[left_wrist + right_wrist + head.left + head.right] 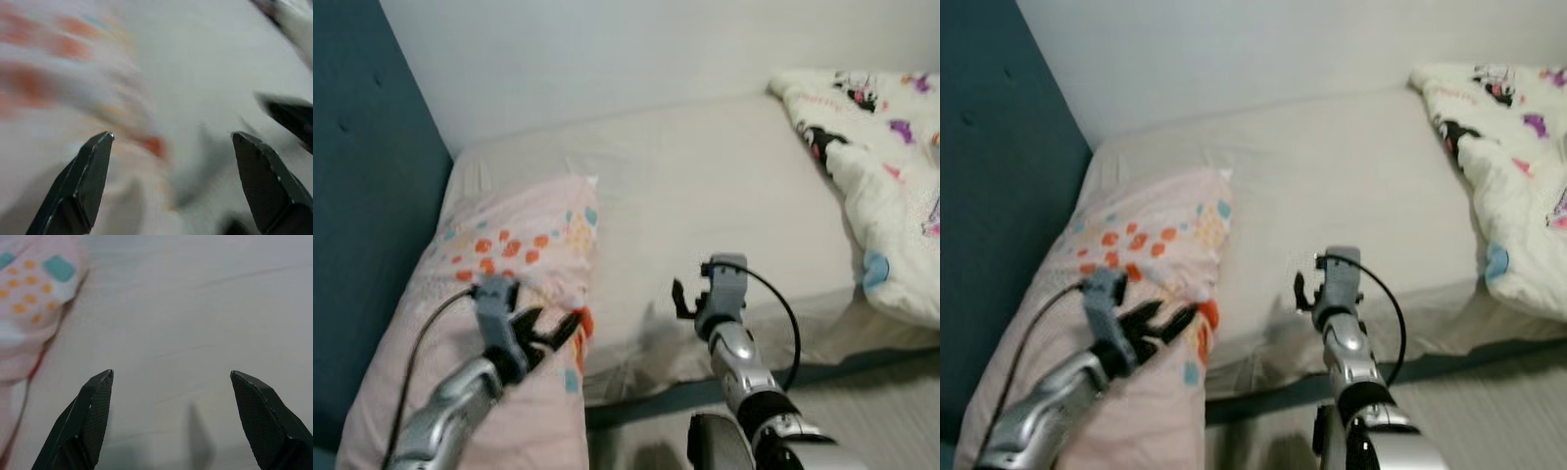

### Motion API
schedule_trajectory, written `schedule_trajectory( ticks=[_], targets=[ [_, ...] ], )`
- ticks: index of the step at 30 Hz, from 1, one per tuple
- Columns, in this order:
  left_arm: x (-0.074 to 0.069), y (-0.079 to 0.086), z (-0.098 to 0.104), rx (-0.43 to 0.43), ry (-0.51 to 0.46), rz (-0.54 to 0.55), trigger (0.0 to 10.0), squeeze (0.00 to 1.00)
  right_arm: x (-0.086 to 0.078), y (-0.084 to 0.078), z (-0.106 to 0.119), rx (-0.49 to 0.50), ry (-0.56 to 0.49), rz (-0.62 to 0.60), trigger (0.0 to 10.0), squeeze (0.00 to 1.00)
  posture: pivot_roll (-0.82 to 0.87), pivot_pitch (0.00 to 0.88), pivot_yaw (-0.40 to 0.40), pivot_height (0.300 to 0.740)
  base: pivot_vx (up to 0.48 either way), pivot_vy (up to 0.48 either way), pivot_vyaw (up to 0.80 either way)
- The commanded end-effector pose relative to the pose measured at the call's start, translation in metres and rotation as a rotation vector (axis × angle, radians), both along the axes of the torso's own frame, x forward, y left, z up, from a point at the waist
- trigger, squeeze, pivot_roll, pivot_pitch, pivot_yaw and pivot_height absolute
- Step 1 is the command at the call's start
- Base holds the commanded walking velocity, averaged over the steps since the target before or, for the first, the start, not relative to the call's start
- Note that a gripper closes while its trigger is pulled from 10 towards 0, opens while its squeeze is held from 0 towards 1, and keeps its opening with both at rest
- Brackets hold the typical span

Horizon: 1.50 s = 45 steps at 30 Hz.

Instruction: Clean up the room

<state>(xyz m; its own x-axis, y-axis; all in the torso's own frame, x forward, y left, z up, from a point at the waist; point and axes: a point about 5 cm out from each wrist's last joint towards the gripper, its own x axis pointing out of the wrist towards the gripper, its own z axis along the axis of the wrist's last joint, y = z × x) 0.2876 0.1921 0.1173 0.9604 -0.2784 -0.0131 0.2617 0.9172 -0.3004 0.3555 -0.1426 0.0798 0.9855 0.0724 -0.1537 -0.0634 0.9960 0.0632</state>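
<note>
1. I saw a bed with a plain cream fitted sheet (705,186), set against a white wall; I place everything relative to this bed.
2. A long pale pink pillow with orange and teal spots (509,284) lay along the bed's head end, beside a dark teal padded headboard (362,215).
3. A white quilt printed with cartoon figures (881,166) sat bunched at the bed's far foot end, still unfolded.
4. My left gripper (543,333) hovered over the pillow's right edge, fingers spread, holding nothing.
5. My right gripper (171,416) hung above the bare middle of the bed, fingers wide apart and empty.
6. I judged the tidying barely begun: pillow needed straightening, quilt needed spreading.
</note>
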Motion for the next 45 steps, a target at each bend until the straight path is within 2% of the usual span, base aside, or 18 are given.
schedule_trajectory(
  ticks=[1,2,3,5,7,9,11,12,13,16,24,27,29,31,38,40,43,45],
  targets=[
    [-0.005,0.026,-0.006,0.033,0.007,0.133,10.0,0.0,-0.005,0.003,-0.007,0.006,0.023,0.018,10.0,0.0,0.05,0.174,-0.005,0.582,0.0,0.0,0.0],
    [-0.006,0.058,-0.008,0.08,0.001,0.338,10.0,0.0,-0.005,0.003,-0.006,0.006,0.007,0.035,10.0,0.0,0.06,0.168,-0.017,0.582,0.0,0.0,0.0],
    [-0.006,0.058,-0.008,0.08,0.001,0.338,10.0,0.0,-0.005,0.003,-0.006,0.006,0.007,0.035,10.0,0.0,0.06,0.168,-0.017,0.582,0.0,0.0,0.0],
    [-0.022,0.107,-0.015,0.148,0.005,0.61,10.0,0.0,-0.006,0.005,-0.005,0.002,-0.009,0.069,10.0,0.0,0.05,0.159,-0.034,0.582,0.0,0.0,0.0],
    [-0.041,0.121,-0.016,0.13,0.026,0.645,10.0,0.0,-0.007,0.006,-0.006,-0.007,-0.007,0.093,10.0,0.0,0.04,0.153,-0.04,0.582,0.0,0.0,0.0],
    [-0.049,0.12,-0.02,0.121,0.049,0.582,10.0,0.0,-0.008,0.006,-0.007,-0.014,-0.005,0.101,10.0,0.0,0.04,0.15,-0.041,0.582,0.0,0.0,0.0],
    [-0.067,0.112,-0.032,0.152,0.118,0.367,10.0,0.0,-0.01,0.006,-0.01,-0.023,0.001,0.104,10.0,0.0,0.03,0.149,-0.041,0.582,0.0,0.0,0.0],
    [-0.067,0.112,-0.032,0.152,0.118,0.367,10.0,0.0,-0.01,0.006,-0.01,-0.023,0.001,0.104,10.0,0.0,0.03,0.149,-0.041,0.582,0.0,0.0,0.0],
    [-0.082,0.108,-0.035,0.22,0.172,0.196,10.0,0.0,-0.011,0.004,-0.011,-0.023,0.003,0.102,10.0,0.0,0.03,0.148,-0.04,0.582,0.0,0.0,0.0],
    [-0.106,0.116,-0.032,0.316,0.218,0.041,10.0,0.0,-0.012,0.002,-0.012,-0.021,0.004,0.102,10.0,0.0,0.03,0.149,-0.042,0.582,0.0,0.0,0.0],
    [-0.127,0.139,-0.013,0.429,0.266,-0.086,10.0,0.0,-0.013,0.002,-0.014,-0.016,0.009,0.11,10.0,0.0,0.05,0.149,-0.049,0.582,0.0,0.0,0.0],
    [-0.139,0.144,-0.013,0.521,0.36,-0.21,10.0,0.0,-0.014,0.004,-0.014,-0.015,0.012,0.118,10.0,0.0,0.05,0.149,-0.051,0.582,0.0,0.0,0.0],
    [-0.147,0.141,-0.018,0.585,0.442,-0.307,10.0,0.0,-0.014,0.005,-0.015,-0.015,0.015,0.122,10.0,0.0,0.06,0.149,-0.051,0.582,0.0,0.0,0.0],
    [-0.161,0.127,-0.032,0.675,0.568,-0.498,10.0,0.0,-0.014,0.007,-0.016,-0.024,0.021,0.139,10.0,0.0,0.06,0.149,-0.051,0.582,0.0,0.0,0.0],
    [-0.176,0.109,-0.061,0.741,0.656,-0.652,10.0,0.0,-0.019,0.01,-0.021,-0.032,0.043,0.196,10.0,0.0,0.05,0.151,-0.048,0.582,0.0,0.0,0.0],
    [-0.18,0.105,-0.063,0.736,0.667,-0.682,10.0,0.0,-0.022,0.016,-0.022,-0.033,0.046,0.283,10.0,0.0,0.04,0.158,-0.047,0.582,0.0,0.0,0.0],
    [-0.184,0.097,-0.067,0.713,0.672,-0.714,10.0,0.0,-0.042,0.05,-0.019,0.087,0.024,0.723,10.0,0.0,0.04,0.164,-0.045,0.582,0.0,0.0,0.0],
    [-0.184,0.095,-0.067,0.714,0.669,-0.718,10.0,0.0,-0.048,0.057,-0.017,0.107,0.023,0.826,10.0,0.0,0.04,0.165,-0.048,0.582,0.0,0.0,0.0]
  ],
)
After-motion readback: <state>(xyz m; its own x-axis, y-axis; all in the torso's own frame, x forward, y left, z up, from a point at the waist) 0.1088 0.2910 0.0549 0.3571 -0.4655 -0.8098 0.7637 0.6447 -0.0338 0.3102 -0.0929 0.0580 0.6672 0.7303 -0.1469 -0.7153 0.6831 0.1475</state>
